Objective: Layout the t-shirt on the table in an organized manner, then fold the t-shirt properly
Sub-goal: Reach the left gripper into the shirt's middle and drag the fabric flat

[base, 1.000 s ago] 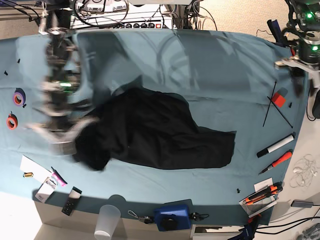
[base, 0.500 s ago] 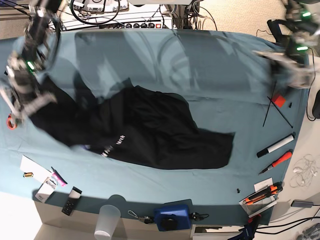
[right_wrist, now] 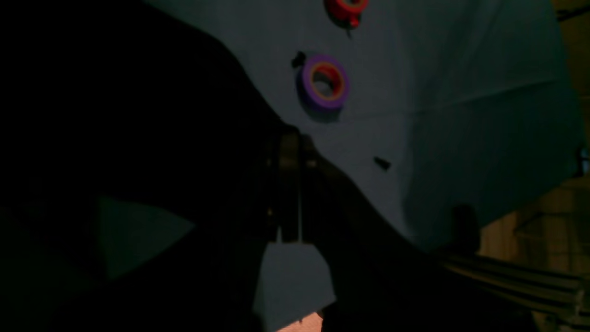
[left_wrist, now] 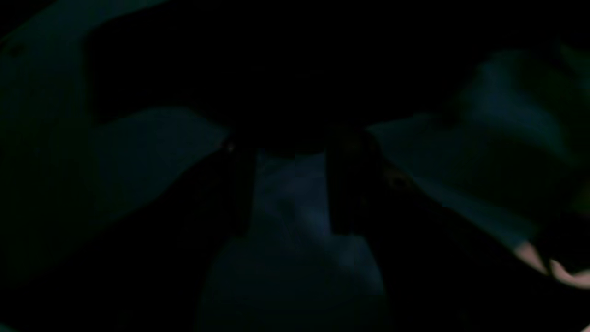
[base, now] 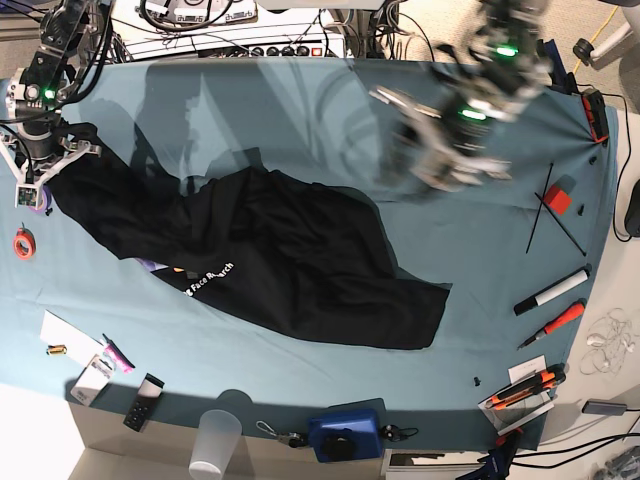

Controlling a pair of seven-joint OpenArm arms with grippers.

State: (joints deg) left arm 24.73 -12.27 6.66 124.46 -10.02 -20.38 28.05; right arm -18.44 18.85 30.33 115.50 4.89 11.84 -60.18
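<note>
The black t-shirt (base: 290, 260) lies stretched in a diagonal band across the teal table (base: 300, 100), with white lettering and a sliver of purple showing near its front left edge. My right gripper (base: 45, 172) is at the table's far left, shut on the shirt's left end. In the right wrist view its closed fingers (right_wrist: 288, 193) sit against black fabric (right_wrist: 115, 115). My left gripper (base: 435, 160), blurred, hovers over the back right of the table, apart from the shirt. In the dark left wrist view its fingers (left_wrist: 350, 180) stand apart over bare cloth.
A purple tape roll (right_wrist: 325, 83) and a red one (base: 23, 242) lie by the left edge. Markers (base: 552, 292), a red block (base: 557, 200) and thin rods sit at the right. A plastic cup (base: 213, 443), a blue device (base: 343, 435) and cards (base: 65, 335) line the front edge.
My right gripper has dragged the shirt's end out to the far left, drawing out the still bunched fabric. My left arm has swung from the right edge in over the table.
</note>
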